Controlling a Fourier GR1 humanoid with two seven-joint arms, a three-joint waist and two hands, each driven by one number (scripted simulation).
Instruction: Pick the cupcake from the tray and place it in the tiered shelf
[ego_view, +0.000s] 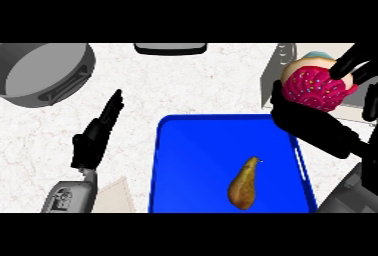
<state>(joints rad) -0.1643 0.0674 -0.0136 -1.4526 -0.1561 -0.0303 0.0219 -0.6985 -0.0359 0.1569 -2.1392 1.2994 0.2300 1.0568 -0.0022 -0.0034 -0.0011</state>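
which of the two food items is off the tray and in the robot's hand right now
The pink-frosted cupcake: the right hand curls round it, up near the tiered shelf. The brown pear lies alone on the blue tray.

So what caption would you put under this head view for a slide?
Right robot hand holds the pink cupcake near the shelf; a pear stays on the blue tray; left robot hand rests open.

A pale marbled counter (199, 80) with a grey pot (40, 72) on it.
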